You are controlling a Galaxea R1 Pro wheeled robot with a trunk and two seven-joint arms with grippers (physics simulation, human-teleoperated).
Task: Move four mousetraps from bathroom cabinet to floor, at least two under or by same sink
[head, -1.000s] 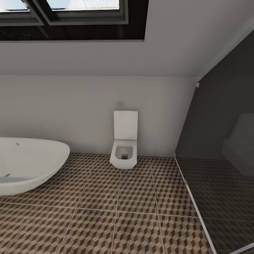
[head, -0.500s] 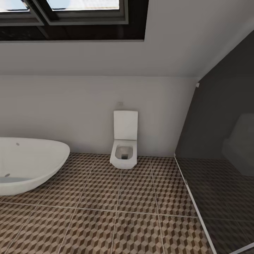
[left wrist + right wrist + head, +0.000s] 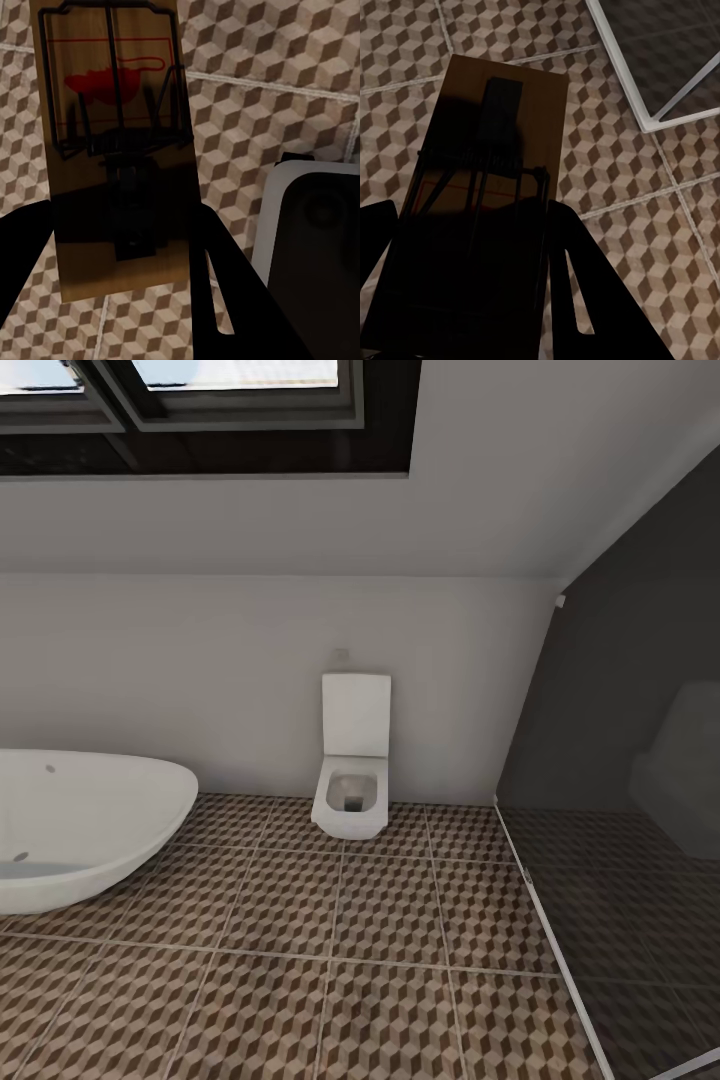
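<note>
Mousetraps sit pinched in both grippers, one in the left [image 3: 120,255], one [image 3: 484,187] in the right [image 3: 472,285], above the floor [image 3: 300,960].

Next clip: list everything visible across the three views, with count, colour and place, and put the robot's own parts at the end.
mousetraps: two, tan wood with dark wire, one with a visible red spot; one in the left pincer, one in the right pincer, both above the tiles
bathroom floor: one, brown, beige and white cube-pattern tiles
bathtub: one, white, at head view's left
toilet: one, white, against the far wall
skylights: dark-framed, in the sloped ceiling
glass panel: one, dark, at head view's right
white-rimmed dark object: one, beside the left trap, identity unclear
left pincer: black, closed on its trap
right pincer: black, closed on its trap
</note>
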